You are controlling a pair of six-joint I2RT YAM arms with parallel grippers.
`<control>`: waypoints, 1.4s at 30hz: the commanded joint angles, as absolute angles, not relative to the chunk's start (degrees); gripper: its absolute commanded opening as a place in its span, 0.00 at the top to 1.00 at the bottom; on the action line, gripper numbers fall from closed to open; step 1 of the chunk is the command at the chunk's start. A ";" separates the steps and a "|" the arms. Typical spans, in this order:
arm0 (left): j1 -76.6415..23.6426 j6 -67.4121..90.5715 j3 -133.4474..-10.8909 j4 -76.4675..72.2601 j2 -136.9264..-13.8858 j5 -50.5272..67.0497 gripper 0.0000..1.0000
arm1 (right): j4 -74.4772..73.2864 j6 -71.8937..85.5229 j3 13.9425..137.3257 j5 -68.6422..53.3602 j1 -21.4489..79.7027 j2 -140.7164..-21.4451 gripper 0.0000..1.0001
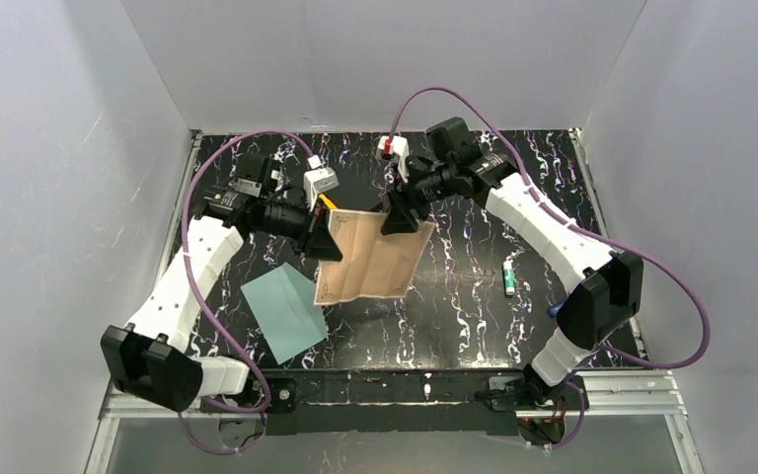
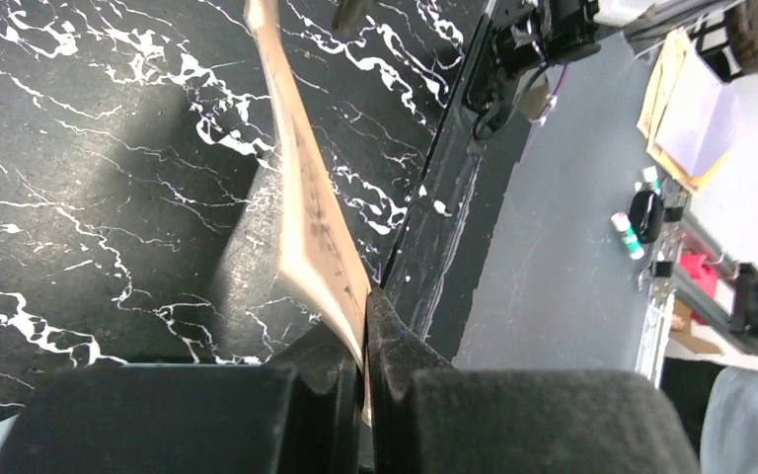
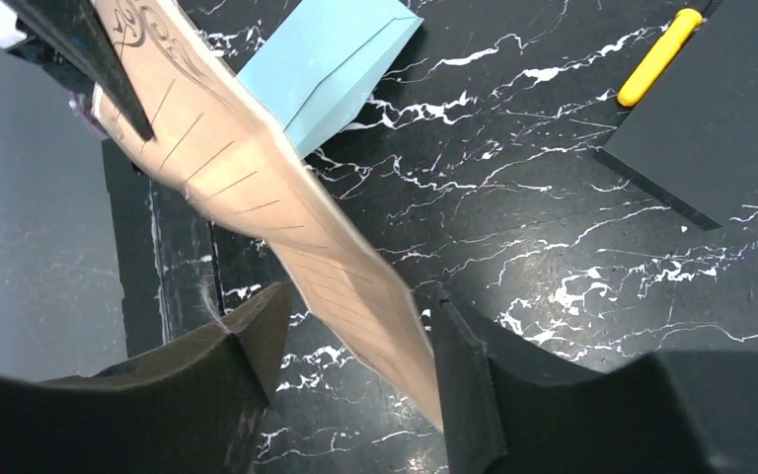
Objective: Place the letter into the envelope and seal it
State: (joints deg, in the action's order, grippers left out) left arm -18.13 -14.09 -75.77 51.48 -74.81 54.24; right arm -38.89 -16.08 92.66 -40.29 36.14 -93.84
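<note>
Black, white-veined bench [image 1: 474,326], with both arms mounted at its near edge. Toward the near-left corner, the pale teal envelope [image 1: 283,312] lies flat. The left fingers [image 1: 322,237] are pinched tight on the left side of the tan letter [image 1: 375,262], its edge clamped between them. Just behind them, toward the far edge, a yellow stick [image 3: 659,57] lies beside a flat black pad [image 3: 730,99]. The letter is held up over the middle of the bench, tilted and slightly bowed, its near-left corner just beside the envelope in the top view. The right fingers [image 1: 399,215] stand wide apart astride the letter's far-right edge; the sheet passes between them, close against one and clear of the other. Toward the right edge lies a small white-and-green tube [image 1: 509,277].
</note>
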 commanded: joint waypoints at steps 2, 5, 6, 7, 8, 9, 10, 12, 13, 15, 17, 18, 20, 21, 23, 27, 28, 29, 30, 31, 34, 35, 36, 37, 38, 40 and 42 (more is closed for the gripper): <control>-18.39 -24.23 -74.14 53.61 -69.21 53.81 1.00 | -47.12 -23.75 98.84 -45.30 37.32 -93.69 0.43; -18.38 -25.91 -75.30 53.61 -69.52 54.89 1.00 | -47.28 -24.02 99.73 -46.81 38.48 -94.51 0.39; -18.38 -26.35 -75.70 53.72 -69.93 55.68 1.00 | -47.57 -24.26 100.25 -47.13 39.02 -95.04 0.36; -18.37 -27.44 -76.27 54.22 -70.26 56.55 1.00 | -47.92 -24.48 100.73 -47.27 39.68 -95.54 0.31; -18.41 -29.04 -76.55 55.08 -70.50 57.46 1.00 | -47.96 -24.59 101.50 -47.40 40.29 -96.10 0.27; -18.41 -30.39 -76.50 55.62 -70.45 57.59 1.00 | -47.91 -24.63 102.25 -47.88 40.82 -96.64 0.25; -18.38 -31.41 -76.34 55.78 -70.11 57.32 1.00 | -47.81 -24.57 102.99 -48.45 41.13 -97.25 0.24; -18.45 -34.40 -76.07 57.01 -69.65 56.90 1.00 | -47.49 -24.28 104.70 -49.39 41.83 -98.65 0.23; -18.40 -35.63 -76.17 57.82 -69.49 56.56 1.00 | -47.29 -24.26 105.45 -49.59 42.10 -99.29 0.23; -18.39 -37.08 -76.68 58.76 -69.35 56.18 1.00 | -46.91 -24.18 106.54 -49.54 42.27 -100.15 0.23; -18.44 -38.20 -77.22 59.13 -69.13 56.15 1.00 | -46.60 -24.24 107.25 -48.50 42.28 -100.74 0.21; -18.45 -38.43 -77.57 59.15 -69.01 56.20 1.00 | -46.07 -23.94 107.38 -46.83 42.28 -100.82 0.20; -18.44 -38.58 -78.04 59.08 -68.82 56.13 1.00 | -44.19 -23.00 106.95 -41.85 42.28 -100.45 0.17; -18.42 -38.63 -78.24 59.19 -68.63 56.08 1.00 | -42.71 -22.19 106.36 -39.69 42.28 -100.07 0.16; -18.45 -38.92 -78.35 59.32 -68.16 56.16 1.00 | -40.20 -21.52 105.42 -37.44 42.26 -99.45 0.14; -18.40 -39.65 -78.26 59.97 -67.44 55.96 1.00 | -37.38 -20.66 105.07 -37.49 42.28 -98.85 0.14; -18.43 -39.83 -78.16 60.13 -67.34 55.79 1.00 | -37.14 -20.66 105.13 -38.12 42.28 -98.81 0.14; -18.38 -39.96 -78.01 60.35 -67.26 55.54 1.00 | -37.10 -20.73 105.22 -38.64 42.28 -98.64 0.14; -18.37 -40.06 -77.96 60.55 -67.17 55.35 1.00 | -37.13 -20.83 105.25 -39.61 42.28 -98.50 0.15; -18.40 -40.20 -77.83 60.76 -67.01 55.23 1.00 | -37.51 -21.41 105.38 -40.93 42.28 -98.32 0.16; -18.46 -40.55 -77.45 60.88 -66.47 54.56 1.00 | -42.12 -24.04 107.00 -46.76 42.28 -98.63 0.21; -18.41 -40.60 -77.32 60.83 -66.28 54.05 1.00 | -44.75 -25.36 108.10 -48.53 42.28 -99.23 0.26; -18.44 -40.77 -77.28 60.87 -66.15 53.33 1.00 | -47.97 -27.10 109.61 -50.36 42.28 -99.78 0.30; -18.45 -41.09 -77.14 60.83 -66.01 52.82 1.00 | -51.07 -28.64 110.92 -51.50 42.26 -100.44 0.32; -18.38 -41.61 -76.98 60.63 -65.85 52.29 1.00 | -53.44 -30.01 111.52 -52.47 42.27 -100.86 0.34; -18.40 -41.64 -76.24 59.86 -65.58 51.30 1.00 | -54.59 -30.66 110.67 -53.02 42.27 -100.62 0.38; -18.37 -41.57 -76.11 59.45 -65.41 50.94 1.00 | -54.68 -30.67 109.39 -53.81 42.28 -100.03 0.44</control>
State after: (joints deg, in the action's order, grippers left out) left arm -18.22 -40.32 -76.53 58.96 -67.29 51.81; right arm -49.32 -27.35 108.68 -48.75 42.24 -101.23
